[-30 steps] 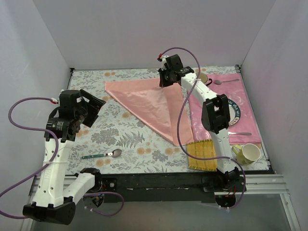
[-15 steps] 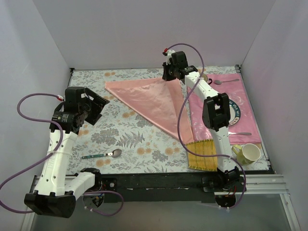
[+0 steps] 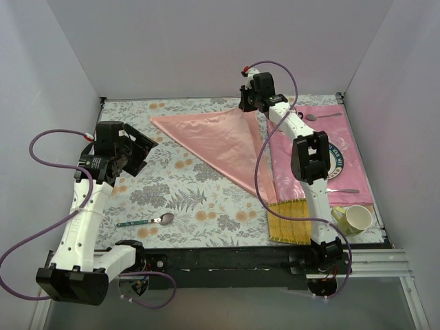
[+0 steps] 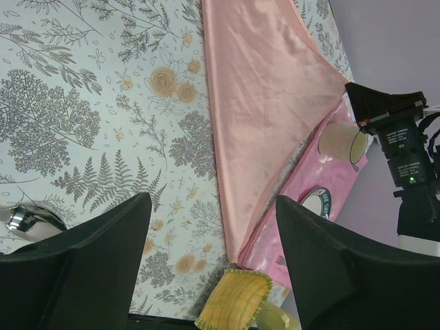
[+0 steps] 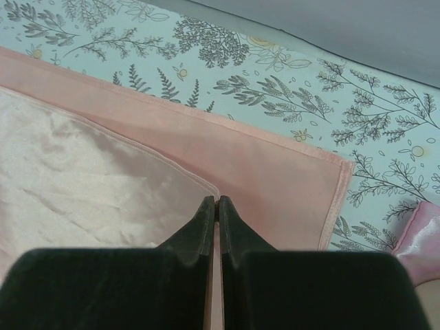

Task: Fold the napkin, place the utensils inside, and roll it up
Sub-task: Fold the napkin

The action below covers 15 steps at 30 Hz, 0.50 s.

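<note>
Near edge, left: teal spoon lies flat on the worktop with its bowl to the right. It is well apart from the napkin and nothing touches it. Near edge, right: yellow mat, with a mug just beside it.

Left fingers are spread wide and empty. They hang over the left of the worktop, beyond the spoon and clear of the cloth.

Napkin sits mid to far on the worktop, folded into a two-layer triangle. Its long edge runs diagonally from the far left corner and its tip points near-right, ending just by the yellow mat. Its right edge meets the placemat; overlapping or only touching, cannot tell.

The placemat carries a plate, with a silver spoon on the near side of it.

Right fingers are pressed together at the napkin's far right corner, pinching the corner of the upper layer. The lower layer's hem shows just past the tips, flat on the worktop.

Far right: cup and a second silver spoon on the placemat's far end.
</note>
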{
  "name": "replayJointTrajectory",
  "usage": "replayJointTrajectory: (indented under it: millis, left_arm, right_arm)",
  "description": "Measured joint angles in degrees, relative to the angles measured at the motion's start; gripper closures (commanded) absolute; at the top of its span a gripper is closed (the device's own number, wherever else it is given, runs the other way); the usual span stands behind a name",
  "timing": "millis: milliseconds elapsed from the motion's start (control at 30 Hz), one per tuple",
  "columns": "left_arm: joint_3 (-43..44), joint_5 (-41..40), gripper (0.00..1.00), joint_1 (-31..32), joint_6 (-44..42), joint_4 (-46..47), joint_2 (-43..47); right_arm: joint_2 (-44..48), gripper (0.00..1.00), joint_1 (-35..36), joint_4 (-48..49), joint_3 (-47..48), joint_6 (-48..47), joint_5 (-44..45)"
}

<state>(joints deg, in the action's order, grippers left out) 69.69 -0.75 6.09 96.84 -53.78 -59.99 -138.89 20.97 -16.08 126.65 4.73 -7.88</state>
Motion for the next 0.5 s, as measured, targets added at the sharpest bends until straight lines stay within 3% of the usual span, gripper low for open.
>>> replayJointTrajectory:
  millis: [500]
  left_arm:
    - [0.00, 0.81, 0.28, 0.00, 0.00, 0.48, -1.57]
  right_arm:
    - [-2.08, 0.99, -1.27, 2.03, 1.51, 1.09, -0.02]
